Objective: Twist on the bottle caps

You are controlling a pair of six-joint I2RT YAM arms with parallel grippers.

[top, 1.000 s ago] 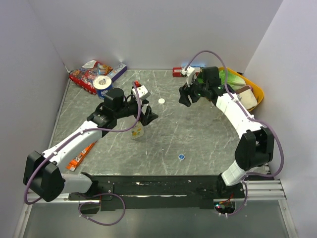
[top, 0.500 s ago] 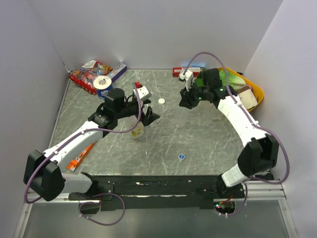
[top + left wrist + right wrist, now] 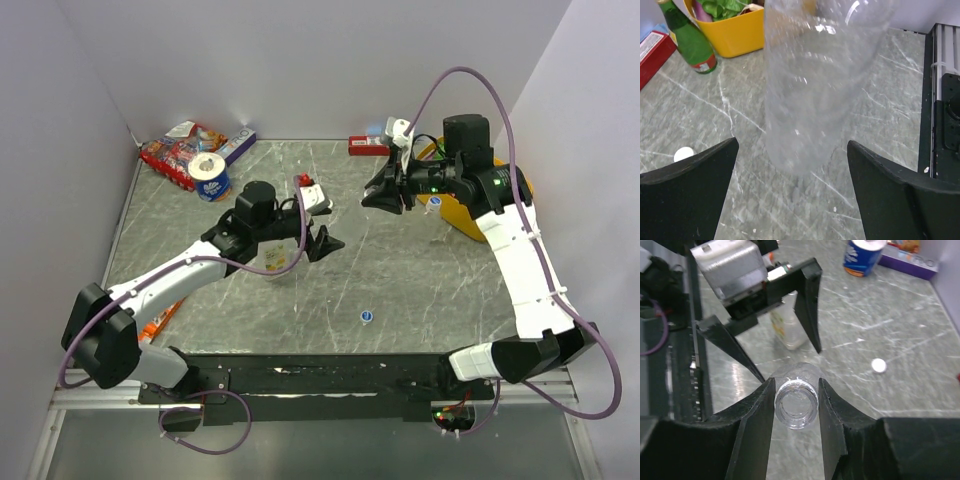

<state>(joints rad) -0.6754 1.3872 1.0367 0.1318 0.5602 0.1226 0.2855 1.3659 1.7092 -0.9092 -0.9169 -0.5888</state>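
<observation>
Right wrist: right fingers (image 3: 754,412) grip bottle (image 3: 796,401) above table (image 3: 920,375).

Against a second ago, shifted to the right and a little lower in the top view: the black two-finger left gripper (image 3: 325,245), with wrist and forearm following toward the centre of the frame. Raised high and swung toward the right edge of the frame: the white right arm (image 3: 520,250), elbow still low at the lower right. Still in the upper middle: the black right gripper (image 3: 385,197). Looped higher, near the top: the purple cable (image 3: 470,72). Covered now by the left wrist in that view: the small white round plastic cap (image 3: 879,365).
</observation>
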